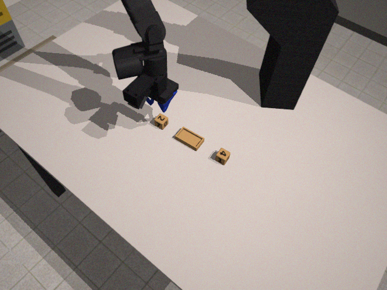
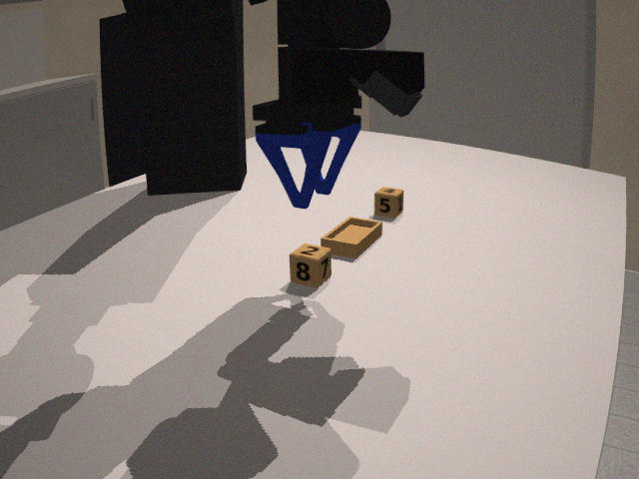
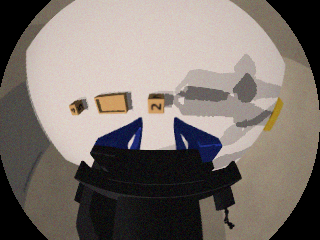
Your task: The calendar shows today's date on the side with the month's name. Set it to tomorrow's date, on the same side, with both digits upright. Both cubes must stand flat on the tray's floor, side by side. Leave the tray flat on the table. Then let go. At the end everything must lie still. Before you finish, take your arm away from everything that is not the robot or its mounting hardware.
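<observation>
A wooden cube (image 1: 161, 121) (image 2: 310, 266) (image 3: 156, 104) stands flat on the table with a 2 on top; its sides show 8 and 7 in the exterior view and a 0 in the top view. The empty wooden tray (image 1: 188, 138) (image 2: 353, 235) (image 3: 112, 103) lies flat; no month name is readable. A second cube (image 1: 222, 156) (image 2: 388, 203) (image 3: 76, 107) stands beyond it, 4 on top and 5 on a side. My gripper (image 1: 157, 106) (image 2: 312, 200) (image 3: 158, 120) is open and empty, above the table near the cube with the 2 up, clear of it.
The cubes stand off opposite ends of the tray, with gaps between. A tall black column (image 1: 289, 62) (image 2: 173, 103) stands on the table, to the right of the arm in the top view. Arm shadows fall beside the cube with the 2 up.
</observation>
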`<state>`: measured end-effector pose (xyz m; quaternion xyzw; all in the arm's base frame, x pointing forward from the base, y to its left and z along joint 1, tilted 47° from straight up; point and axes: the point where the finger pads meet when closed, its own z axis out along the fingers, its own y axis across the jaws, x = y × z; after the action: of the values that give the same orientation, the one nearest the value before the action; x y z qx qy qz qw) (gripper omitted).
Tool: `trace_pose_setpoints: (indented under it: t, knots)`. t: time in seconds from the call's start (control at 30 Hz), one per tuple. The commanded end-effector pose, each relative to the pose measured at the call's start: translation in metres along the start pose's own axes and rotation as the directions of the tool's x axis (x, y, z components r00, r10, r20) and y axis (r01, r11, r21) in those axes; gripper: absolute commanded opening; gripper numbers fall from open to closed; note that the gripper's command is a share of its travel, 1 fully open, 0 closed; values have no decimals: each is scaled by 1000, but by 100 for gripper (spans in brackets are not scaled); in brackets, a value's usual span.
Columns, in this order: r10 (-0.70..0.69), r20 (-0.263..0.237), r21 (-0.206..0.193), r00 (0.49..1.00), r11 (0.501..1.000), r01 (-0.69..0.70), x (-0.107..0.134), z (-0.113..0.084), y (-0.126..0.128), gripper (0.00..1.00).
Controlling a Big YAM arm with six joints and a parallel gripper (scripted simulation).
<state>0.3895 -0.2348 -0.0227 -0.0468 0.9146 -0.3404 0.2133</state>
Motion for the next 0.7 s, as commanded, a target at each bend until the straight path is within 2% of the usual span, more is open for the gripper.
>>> trace_pose_setpoints:
  t: [0.0,0.17,0.2,0.3,0.33,0.67]
  knots:
    - [8,-1,-15,1000,1000,-8,4,-17,8,47]
    - [13,-5,-13,1000,1000,-13,5,-21,6,47]
    - [6,-35,-28,999,1000,-7,17,-15,13,47]
    - [5,-30,-27,1000,1000,-6,15,-16,13,47]
    - [8,-25,-24,1000,1000,-8,13,-16,12,100]
    - [10,-22,-21,1000,1000,-10,11,-15,11,100]
